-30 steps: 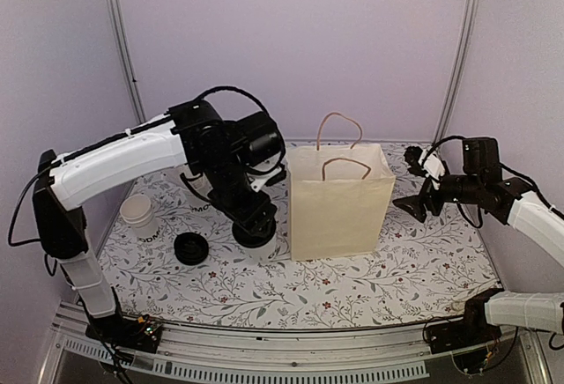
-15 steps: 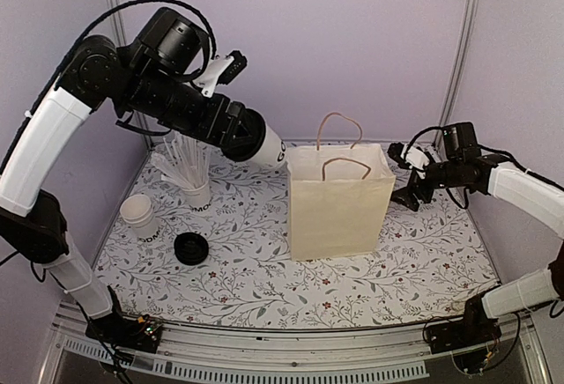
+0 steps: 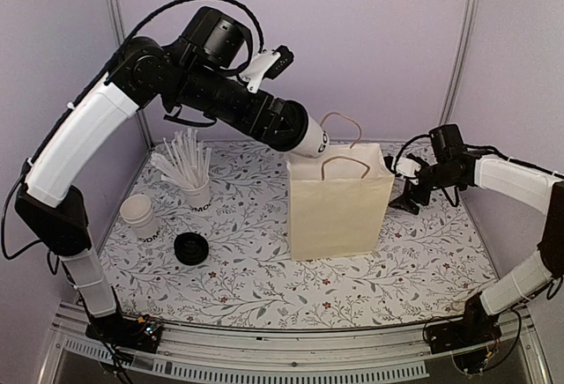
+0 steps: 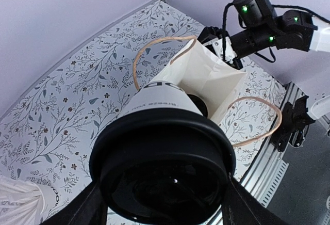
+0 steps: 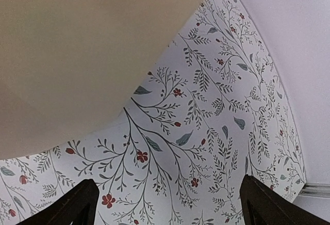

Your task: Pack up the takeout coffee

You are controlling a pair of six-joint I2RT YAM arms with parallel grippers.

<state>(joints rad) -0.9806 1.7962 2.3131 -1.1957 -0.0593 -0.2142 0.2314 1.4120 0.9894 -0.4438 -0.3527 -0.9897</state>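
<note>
Over open paper bag (image 3: 339, 212): takeout coffee (image 3: 313, 141), tilted, lid on, clamped in L gripper (image 3: 291, 129).
R gripper (image 3: 408, 188) just beside bag's right wall, jaws spread wide, empty. Bag upright, inside mostly hidden. Cup w/ white sticks (image 3: 196, 192), stacked cups (image 3: 139, 212) & loose black lid (image 3: 191, 247) on table (image 3: 423, 269) at left.

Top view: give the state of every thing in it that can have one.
paper bag, upright, mouth open
coffee cup, lidded, tilted, held just above the paper bag
left hand, closed on the coffee cup
right hand, open, empty, beside the paper bag
spare lid, lying flat, on no cup
stacked cups, upright, lidless
cup of sticks, upright
</note>
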